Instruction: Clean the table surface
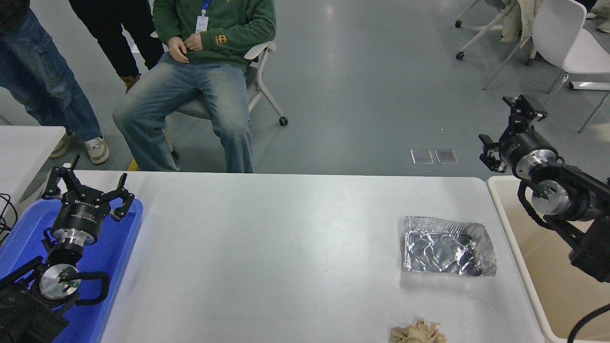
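Note:
The table surface (286,257) is a wide white top with rounded corners. On its right part lies a crumpled silver foil tray (448,247). A crumpled beige paper wad (418,333) sits at the front edge, below the foil. My right gripper (504,126) hangs open and empty above the table's far right corner, well beyond the foil tray. The left gripper (88,184) is parked open over the blue tray at the lower left.
A cream plastic bin (548,286) stands against the table's right end, under my right arm. The blue tray (121,238) lies at the left edge. A small white table corner (26,143) shows far left. A person sits on a chair (259,52) beyond the far side; others stand beside.

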`<state>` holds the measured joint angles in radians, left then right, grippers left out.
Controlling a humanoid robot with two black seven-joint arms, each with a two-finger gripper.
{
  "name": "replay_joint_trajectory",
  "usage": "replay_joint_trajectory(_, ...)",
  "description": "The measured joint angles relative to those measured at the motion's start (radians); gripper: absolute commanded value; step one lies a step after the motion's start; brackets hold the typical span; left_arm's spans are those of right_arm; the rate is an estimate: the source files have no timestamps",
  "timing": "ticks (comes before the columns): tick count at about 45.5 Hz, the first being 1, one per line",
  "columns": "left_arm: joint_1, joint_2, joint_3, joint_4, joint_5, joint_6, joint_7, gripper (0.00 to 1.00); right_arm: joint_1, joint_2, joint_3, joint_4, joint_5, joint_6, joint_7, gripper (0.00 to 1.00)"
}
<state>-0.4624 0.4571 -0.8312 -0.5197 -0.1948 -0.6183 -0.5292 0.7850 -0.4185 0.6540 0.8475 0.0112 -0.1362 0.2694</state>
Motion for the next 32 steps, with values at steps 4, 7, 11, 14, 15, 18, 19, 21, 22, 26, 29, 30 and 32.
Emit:
replay_joint_trajectory(4,0.000,0.000,0.000,0.000,0.000,0.000,0.000,1.00,-0.022,0.045,0.039,0.015,0.010,0.003,0.001,1.00)
replay_joint_trajectory(7,0.000,0.000,0.000,0.000,0.000,-0.001,0.000,1.00,-0.041,0.075,0.069,0.021,0.016,0.012,0.001,1.00)
replay_joint_trajectory(11,0.000,0.000,0.000,0.000,0.000,-0.001,0.000,1.00,-0.069,0.112,0.112,0.027,0.021,0.038,0.002,1.00)
replay_joint_trajectory(14,0.000,0.000,0.000,0.000,0.000,-0.001,0.000,1.00,-0.091,0.136,0.146,0.030,0.030,0.061,0.003,1.00)
replay_joint_trajectory(15,0.000,0.000,0.000,0.000,0.000,-0.001,0.000,1.00,-0.100,0.145,0.158,0.031,0.036,0.073,0.003,1.00)
replay_joint_trajectory(18,0.001,0.000,0.000,0.000,0.000,-0.001,0.000,1.00,-0.120,0.164,0.183,0.031,0.052,0.098,0.003,1.00)
replay_joint_trajectory(19,0.001,0.000,0.000,0.000,0.000,-0.001,0.000,1.00,-0.126,0.169,0.188,0.031,0.057,0.106,0.003,1.00)
replay_joint_trajectory(21,0.001,0.000,0.000,0.000,0.000,-0.001,0.000,1.00,-0.141,0.181,0.200,0.031,0.072,0.126,0.003,1.00)
replay_joint_trajectory(22,0.001,0.000,0.000,0.000,0.000,-0.001,0.000,1.00,-0.147,0.186,0.204,0.031,0.077,0.133,0.003,1.00)
replay_joint_trajectory(26,0.001,0.000,0.000,0.000,0.000,-0.001,0.000,1.00,-0.172,0.205,0.219,0.028,0.098,0.165,0.003,1.00)
replay_joint_trajectory(29,0.001,0.000,0.000,0.000,0.001,-0.001,0.000,1.00,-0.190,0.219,0.226,0.026,0.109,0.184,0.003,1.00)
replay_joint_trajectory(30,0.001,0.000,0.000,0.000,0.001,-0.001,0.000,1.00,-0.195,0.222,0.228,0.026,0.112,0.190,0.003,1.00)
replay_joint_trajectory(32,0.001,0.000,0.000,0.000,0.001,-0.001,0.000,1.00,-0.207,0.230,0.233,0.025,0.118,0.201,0.004,1.00)
